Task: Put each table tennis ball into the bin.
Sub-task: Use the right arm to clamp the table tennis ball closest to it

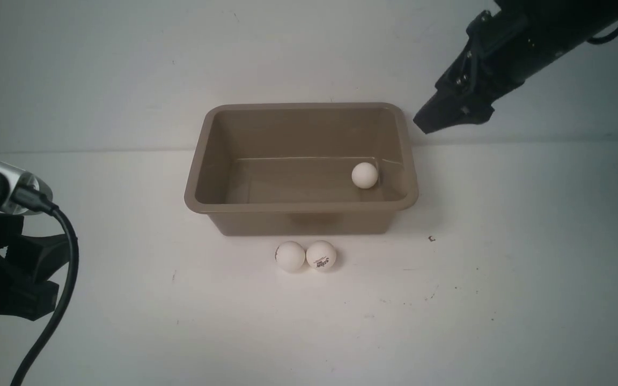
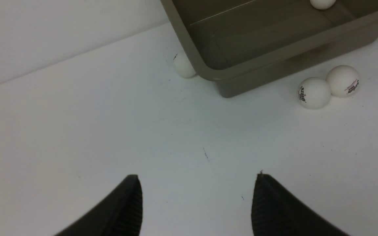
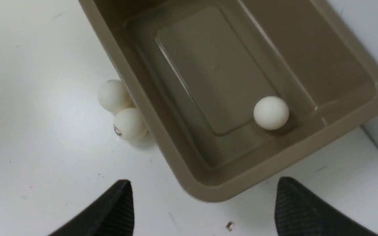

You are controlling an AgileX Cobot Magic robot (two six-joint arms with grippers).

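The balls [image 1: 290, 256] look light, slick, quick to roll: pinch across the middle, gently. The left gripper [image 2: 197, 176] and right gripper [image 3: 204, 182] gape empty. One ball [image 2: 182, 67] seems half-hidden by the bin [image 1: 298, 206].

The grey-brown plastic bin [image 1: 301, 206] is open on top with lots of room inside. Only the inside white ball [image 1: 364, 175] sits there, near the right end. Just in front of the near wall, the left white ball [image 1: 290, 256] and the right white ball [image 1: 321, 255] touch each other. The tucked white ball [image 2: 183, 67] hides under the bin's left rim. The white worktop [image 1: 502, 295] has wide room on both sides.
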